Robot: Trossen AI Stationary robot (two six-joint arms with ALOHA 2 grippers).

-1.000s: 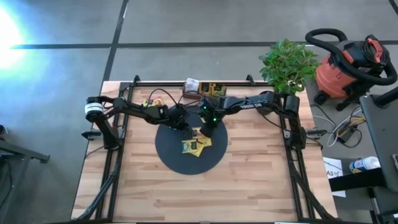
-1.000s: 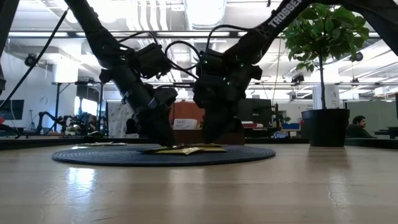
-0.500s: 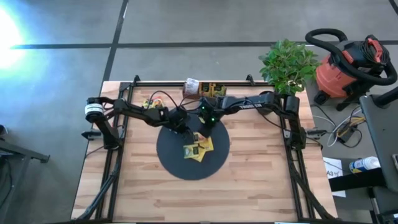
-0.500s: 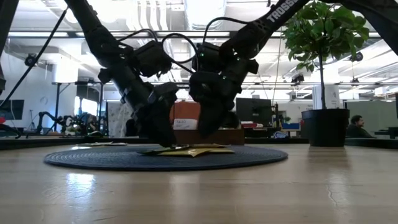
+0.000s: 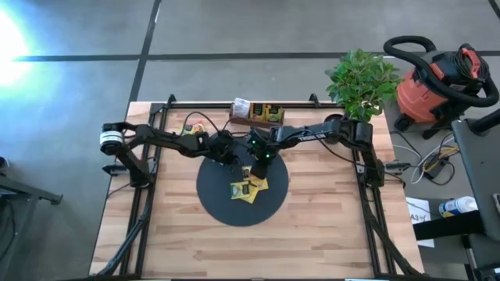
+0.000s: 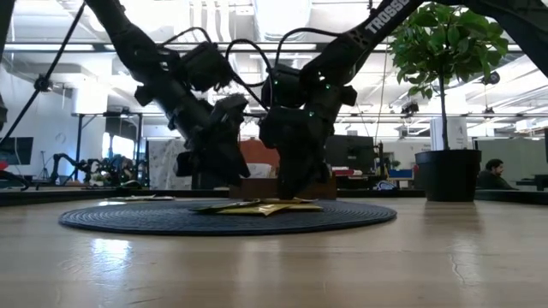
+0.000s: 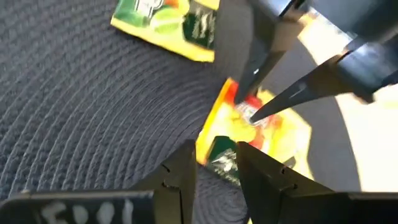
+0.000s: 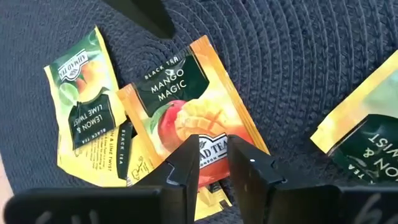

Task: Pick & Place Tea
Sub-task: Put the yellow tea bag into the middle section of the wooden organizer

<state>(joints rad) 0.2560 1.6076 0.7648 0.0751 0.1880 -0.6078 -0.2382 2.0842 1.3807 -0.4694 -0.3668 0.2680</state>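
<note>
Tea packets (image 8: 186, 130): I count several small flat squares overlapping on the black woven disc (image 5: 234, 204), near its middle. Orange "Mango Magic" with mango print on top; yellow-green "Lemon & Lime Twist" (image 8: 84, 93) beside it.

Right gripper (image 8: 213, 163): over the mango packet, fingers narrowly parted, empty.

Left gripper (image 7: 214, 168): alongside, slightly parted, empty.

Two dark, slender jointed arms, black cables looping off the wrists above the black disc (image 6: 227, 216). White "TROSSEN" lettering along the right arm (image 6: 385, 17); white band at the left arm (image 5: 108, 137) base. Green indicator light near the right gripper (image 5: 264, 158); fingers (image 8: 186, 168) matte black, tapered.
</note>
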